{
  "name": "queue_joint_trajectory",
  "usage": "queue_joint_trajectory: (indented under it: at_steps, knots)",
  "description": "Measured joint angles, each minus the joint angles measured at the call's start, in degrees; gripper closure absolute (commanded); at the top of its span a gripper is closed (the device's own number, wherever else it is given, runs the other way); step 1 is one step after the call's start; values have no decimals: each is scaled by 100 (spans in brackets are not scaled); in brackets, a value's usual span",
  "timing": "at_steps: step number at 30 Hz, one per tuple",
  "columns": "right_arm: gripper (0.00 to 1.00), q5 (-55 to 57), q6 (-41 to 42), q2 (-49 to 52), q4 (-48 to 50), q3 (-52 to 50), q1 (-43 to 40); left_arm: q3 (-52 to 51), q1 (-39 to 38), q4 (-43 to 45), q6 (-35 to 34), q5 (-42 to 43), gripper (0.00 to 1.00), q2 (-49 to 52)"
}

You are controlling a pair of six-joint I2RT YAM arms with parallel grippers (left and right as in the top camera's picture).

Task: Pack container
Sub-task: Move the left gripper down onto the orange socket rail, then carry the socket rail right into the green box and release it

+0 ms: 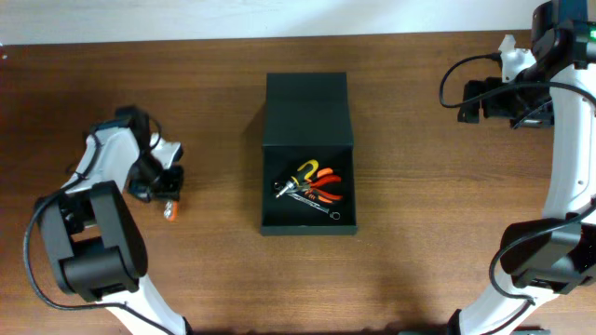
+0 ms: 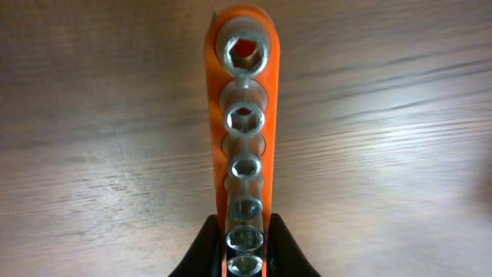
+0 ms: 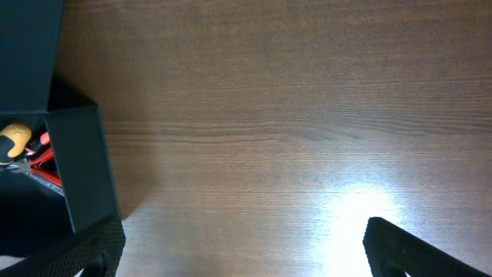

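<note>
Around the left pincer [image 1: 166, 190] there is only bare wooden surface [image 1: 419, 233]. The container [image 1: 307, 112] lies well off to its right, between the two arms and apart from both. Its hinged lid flap [image 1: 305, 93] is thrown open on the far side. Inside lie red-handled pliers [image 1: 328, 189], a yellow-handled tool [image 1: 305, 170] and a silver metal tool [image 1: 317, 207], crossing one another. Nothing stands between either pincer and the box.

The left pincer is pinched on an orange socket rail [image 2: 243, 115]. Its black fingers [image 2: 201, 248] press the near end from both sides, and the rail runs straight out ahead of them over the wood. Six silver sockets [image 2: 244, 51] sit in a row along it, open ends up. Whether the rail touches the surface I cannot tell.

The right pincer [image 3: 244, 235] is spread wide and holds nothing, with only lit wood between its fingers [image 3: 407, 246]. In its wrist view a corner of the container shows at the left edge.
</note>
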Motion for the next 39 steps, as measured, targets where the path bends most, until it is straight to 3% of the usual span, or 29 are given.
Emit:
queue_joint_trajectory:
  at_steps: [7,13,20,28,31,33,39]
  knots:
    - [1,-2,0,0,-33,0,0,1049,-1495,-149,160,74,98,-1351]
    - [1,-2,0,0,-42,0,0,1270,-3254,-103,859,142,98,-1840]
    - [1,-2,0,0,-46,0,0,1259,-4544,262,1816,168,98,-1342]
    - [1,-2,2,0,-70,0,0,1259,-4562,564,2063,39,97,4]
    - [1,-2,2,0,-70,0,0,1244,-4468,562,2057,28,81,459]
    - [1,-2,-2,0,-70,0,0,1228,-4400,542,2063,13,60,608]
    - [0,-2,2,0,-72,0,0,1266,-4286,334,1930,-33,44,636]
